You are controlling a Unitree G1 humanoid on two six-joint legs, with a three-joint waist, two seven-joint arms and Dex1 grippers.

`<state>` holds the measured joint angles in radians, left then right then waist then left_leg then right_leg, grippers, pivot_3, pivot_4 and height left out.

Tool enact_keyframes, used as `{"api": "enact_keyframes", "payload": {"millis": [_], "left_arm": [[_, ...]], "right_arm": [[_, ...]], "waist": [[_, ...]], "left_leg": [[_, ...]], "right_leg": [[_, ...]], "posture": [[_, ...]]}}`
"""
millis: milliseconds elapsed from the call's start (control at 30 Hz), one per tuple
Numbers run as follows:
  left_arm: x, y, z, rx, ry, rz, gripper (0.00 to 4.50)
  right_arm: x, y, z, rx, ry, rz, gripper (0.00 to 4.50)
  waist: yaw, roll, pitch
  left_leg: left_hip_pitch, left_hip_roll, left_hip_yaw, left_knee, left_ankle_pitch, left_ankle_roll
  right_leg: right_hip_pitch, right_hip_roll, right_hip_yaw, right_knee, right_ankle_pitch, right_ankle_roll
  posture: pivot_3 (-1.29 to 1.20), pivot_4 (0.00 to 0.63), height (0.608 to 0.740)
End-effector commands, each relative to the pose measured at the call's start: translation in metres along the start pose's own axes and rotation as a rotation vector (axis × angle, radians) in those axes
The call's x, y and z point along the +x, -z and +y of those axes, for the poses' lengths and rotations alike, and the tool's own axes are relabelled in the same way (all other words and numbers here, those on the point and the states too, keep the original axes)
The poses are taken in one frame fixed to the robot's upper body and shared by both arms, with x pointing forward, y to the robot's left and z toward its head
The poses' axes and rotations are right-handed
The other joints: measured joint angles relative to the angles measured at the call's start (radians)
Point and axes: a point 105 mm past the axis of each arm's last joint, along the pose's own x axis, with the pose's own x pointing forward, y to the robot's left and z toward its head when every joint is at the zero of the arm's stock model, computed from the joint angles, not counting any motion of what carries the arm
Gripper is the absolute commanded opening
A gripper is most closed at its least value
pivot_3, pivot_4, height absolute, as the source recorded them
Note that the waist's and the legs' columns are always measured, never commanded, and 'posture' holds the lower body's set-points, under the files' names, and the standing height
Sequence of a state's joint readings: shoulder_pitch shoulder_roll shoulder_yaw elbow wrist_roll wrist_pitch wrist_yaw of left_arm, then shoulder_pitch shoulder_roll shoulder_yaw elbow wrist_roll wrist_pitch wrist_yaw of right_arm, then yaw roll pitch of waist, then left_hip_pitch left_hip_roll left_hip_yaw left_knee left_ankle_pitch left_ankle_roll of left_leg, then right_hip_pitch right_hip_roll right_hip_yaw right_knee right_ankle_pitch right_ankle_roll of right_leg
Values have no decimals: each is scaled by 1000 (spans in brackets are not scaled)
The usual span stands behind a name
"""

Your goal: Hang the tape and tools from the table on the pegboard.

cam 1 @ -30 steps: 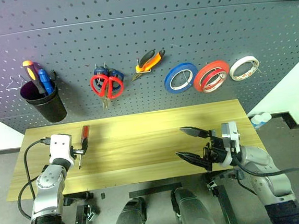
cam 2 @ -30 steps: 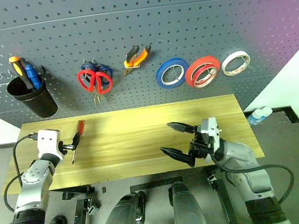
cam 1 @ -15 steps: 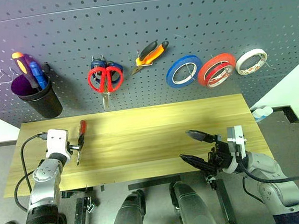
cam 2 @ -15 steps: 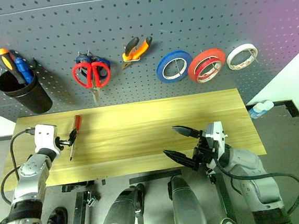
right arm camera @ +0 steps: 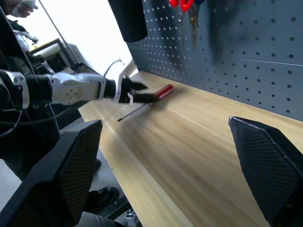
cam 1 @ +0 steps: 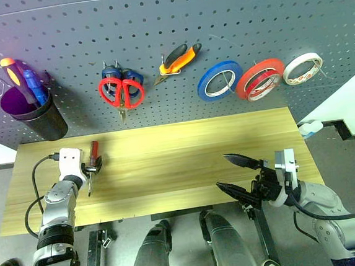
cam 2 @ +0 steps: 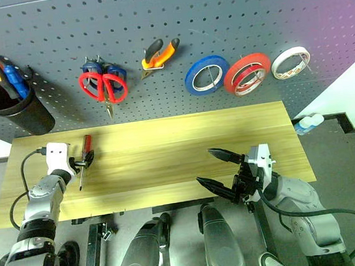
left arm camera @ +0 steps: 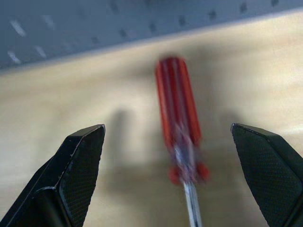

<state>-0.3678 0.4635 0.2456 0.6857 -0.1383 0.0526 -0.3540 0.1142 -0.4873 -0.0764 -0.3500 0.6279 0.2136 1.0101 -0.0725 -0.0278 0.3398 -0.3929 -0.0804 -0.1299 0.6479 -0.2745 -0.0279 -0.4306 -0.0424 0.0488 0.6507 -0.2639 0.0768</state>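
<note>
A red-handled screwdriver [cam 1: 92, 156] lies on the light wood table [cam 1: 179, 154] near its left end. My left gripper [cam 1: 92, 170] is open and straddles it where the handle [left arm camera: 177, 106] meets the shaft, without closing on it. My right gripper [cam 1: 223, 171] is open and empty above the table's near edge on the right. On the dark grey pegboard [cam 1: 174, 21] hang red-handled scissors [cam 1: 121, 92], orange-and-black pliers [cam 1: 177, 59] and red tape [cam 1: 260, 79], which looks like two overlapping rings.
A blue roll [cam 1: 219, 81] and a white roll [cam 1: 302, 68] flank the red tape. Blue-handled scissors [cam 1: 111, 74] hang behind the red ones. A black cup [cam 1: 34, 114] at the left holds two screwdrivers. A bottle [cam 1: 311, 127] stands off the table's right end.
The camera has tilted down, shifting the whole picture. My left gripper has crept forward along the screwdriver towards its handle. The right gripper has stayed in place, still open.
</note>
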Motion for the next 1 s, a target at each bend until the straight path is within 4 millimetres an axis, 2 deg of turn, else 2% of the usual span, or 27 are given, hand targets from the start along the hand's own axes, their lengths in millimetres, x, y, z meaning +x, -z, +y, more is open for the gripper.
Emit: {"api": "enact_keyframes", "payload": {"millis": [33,167,267,467,567,633,833,1000], "left_arm": [[-2,-3,5,-17,-21,-2,4452],[-3,3,8,-16,-33,37,4452],[-3,5,10,-27,-47,43,3913],[1,-3,7,-33,-25,25,1878],[2,5,7,-67,-31,76,906],[1,10,7,-91,-38,101,813],[-3,5,2,-111,-21,78,813],[-20,2,2,-104,-65,33,813]], "right_arm": [[0,-7,4,-15,-10,-23,4500],[0,-8,2,-23,-1,-27,4500],[1,-9,2,-23,-1,-26,4500],[1,-9,1,-30,2,-25,4500],[2,-10,0,-27,4,-31,4500],[3,-10,-1,-32,6,-35,4500],[6,-7,-4,-31,4,-37,4500],[7,-6,-8,-32,-13,-48,4500]], "waist": [[-1,0,2],[0,1,3],[-1,1,3],[0,1,3],[0,1,3],[-1,1,3],[0,1,3],[-1,1,3]], "left_leg": [[0,0,0,0,0,0],[0,0,0,0,0,0],[0,0,0,0,0,0],[0,0,0,0,0,0],[0,0,0,0,0,0],[0,0,0,0,0,0],[0,0,0,-1,0,0],[0,0,0,-1,0,0]], "right_leg": [[0,0,0,0,0,0],[0,0,0,0,0,0],[0,0,0,0,0,0],[0,0,0,0,0,0],[0,0,0,-1,0,0],[0,0,0,0,0,0],[0,0,0,0,0,0],[0,0,0,-1,0,0]], "posture": [[-187,400,740],[-188,397,740],[-191,395,740],[-193,389,740],[-192,383,740],[-191,379,740],[-181,359,740],[-166,338,740]]}}
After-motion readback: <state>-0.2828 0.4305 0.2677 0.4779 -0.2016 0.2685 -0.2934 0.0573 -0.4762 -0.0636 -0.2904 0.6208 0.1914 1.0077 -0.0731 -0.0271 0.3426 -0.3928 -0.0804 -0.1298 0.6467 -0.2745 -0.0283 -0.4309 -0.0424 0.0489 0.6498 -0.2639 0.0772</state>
